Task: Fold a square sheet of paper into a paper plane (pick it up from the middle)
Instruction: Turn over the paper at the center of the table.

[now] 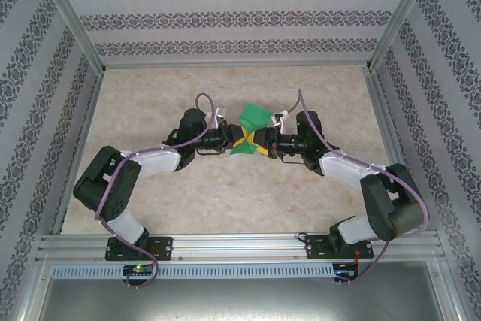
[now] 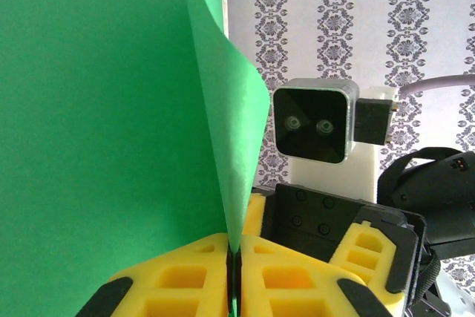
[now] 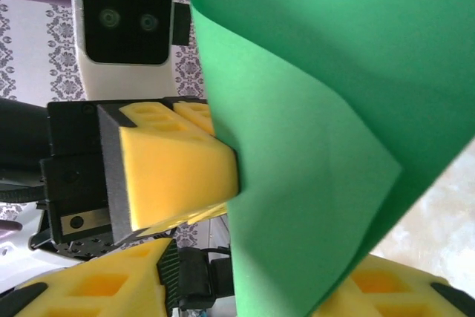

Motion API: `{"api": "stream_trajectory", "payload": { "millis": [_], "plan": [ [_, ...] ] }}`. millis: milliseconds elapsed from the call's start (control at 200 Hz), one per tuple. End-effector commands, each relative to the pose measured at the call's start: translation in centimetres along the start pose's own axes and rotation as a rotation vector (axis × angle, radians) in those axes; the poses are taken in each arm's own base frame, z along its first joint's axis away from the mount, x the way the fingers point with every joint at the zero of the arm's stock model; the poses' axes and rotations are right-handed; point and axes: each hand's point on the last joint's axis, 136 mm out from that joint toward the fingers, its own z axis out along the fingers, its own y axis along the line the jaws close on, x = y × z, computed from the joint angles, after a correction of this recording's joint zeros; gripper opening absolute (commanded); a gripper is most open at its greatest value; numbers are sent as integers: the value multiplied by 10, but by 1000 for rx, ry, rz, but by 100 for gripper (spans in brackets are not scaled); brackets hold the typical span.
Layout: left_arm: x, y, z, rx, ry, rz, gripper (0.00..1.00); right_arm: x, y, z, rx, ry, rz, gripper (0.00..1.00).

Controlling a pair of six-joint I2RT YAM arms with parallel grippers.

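One green sheet (image 1: 254, 118): left jaws clamp it, right jaws gape around it.

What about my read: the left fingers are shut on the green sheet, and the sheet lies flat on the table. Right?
Wrong in one respect: the left fingers are shut on the green sheet, but the sheet does not lie flat on the table; it stands up from them, curled, in the air. The left wrist view shows it.
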Motion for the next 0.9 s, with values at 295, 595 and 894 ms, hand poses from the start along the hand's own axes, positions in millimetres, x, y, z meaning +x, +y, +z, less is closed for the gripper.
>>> {"api": "stream_trajectory", "payload": {
  "millis": [295,595,894],
  "plan": [
    [0,0,1,31,-4,16,16,0,9,-9,-18,-2,-14,29],
    [0,-4,0,30,4,27,23,1,-2,-13,35,7,-4,14],
    [0,0,-20,-107,30,100,57,17,-61,-53,508,63,-92,3]
  ]
}}
